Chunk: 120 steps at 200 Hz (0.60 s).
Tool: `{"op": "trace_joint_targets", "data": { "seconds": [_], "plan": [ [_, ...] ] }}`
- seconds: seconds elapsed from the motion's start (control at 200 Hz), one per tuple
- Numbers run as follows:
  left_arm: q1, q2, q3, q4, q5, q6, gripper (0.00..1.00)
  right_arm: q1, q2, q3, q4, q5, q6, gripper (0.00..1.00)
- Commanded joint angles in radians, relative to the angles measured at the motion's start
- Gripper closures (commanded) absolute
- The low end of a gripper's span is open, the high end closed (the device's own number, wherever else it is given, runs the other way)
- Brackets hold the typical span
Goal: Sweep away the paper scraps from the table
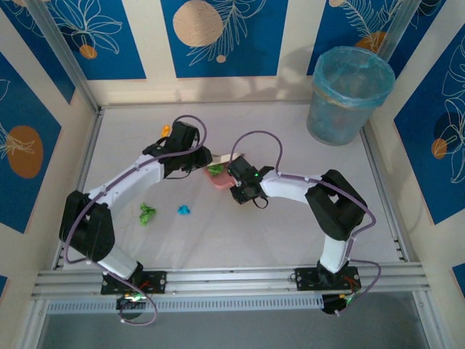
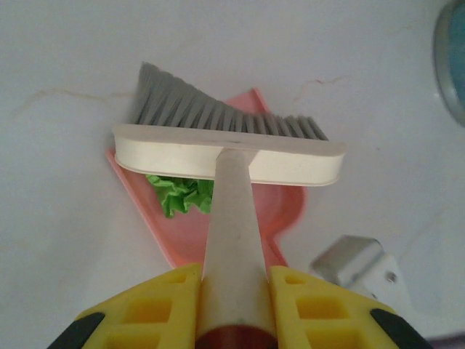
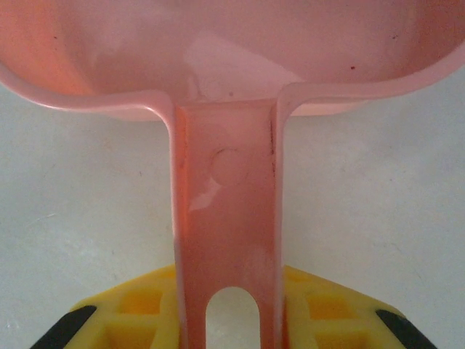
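We see the left gripper [image 2: 232, 298] clenched on a brush [image 2: 225, 153], the right gripper [image 3: 229, 309] grasping a dustpan [image 3: 225, 65] holding one green scrap [image 2: 180, 195]; another green scrap [image 1: 147, 213] and a cyan scrap [image 1: 184, 210] lie on the counter [image 1: 240, 236].

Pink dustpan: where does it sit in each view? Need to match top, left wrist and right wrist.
Top external: the dustpan is just left of frame centre, where the two arms meet.
Left wrist: it is mid-frame, under the brush head.
Right wrist: the pan spans the top edge and its handle runs down the middle into the right gripper.
Shared landmark: the green scrap lying in the pan, also seen from the left wrist.
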Motion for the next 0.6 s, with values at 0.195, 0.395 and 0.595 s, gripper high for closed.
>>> {"op": "trace_joint_targets", "data": {
  "seconds": [0.195, 0.395, 0.595],
  "plan": [
    [-0.014, -0.112, -0.115, 0.162, 0.152, -0.144, 1.0, -0.005, -0.012, -0.008, -0.009, 0.036, 0.018, 1.0],
    [-0.013, -0.169, -0.137, 0.186, 0.092, -0.166, 1.0, -0.006, -0.036, -0.024, 0.007, 0.052, 0.02, 1.0],
    [-0.013, -0.294, -0.178, 0.164, -0.108, -0.153, 1.0, -0.007, -0.089, -0.069, 0.049, 0.052, 0.024, 1.0]
  ]
}}
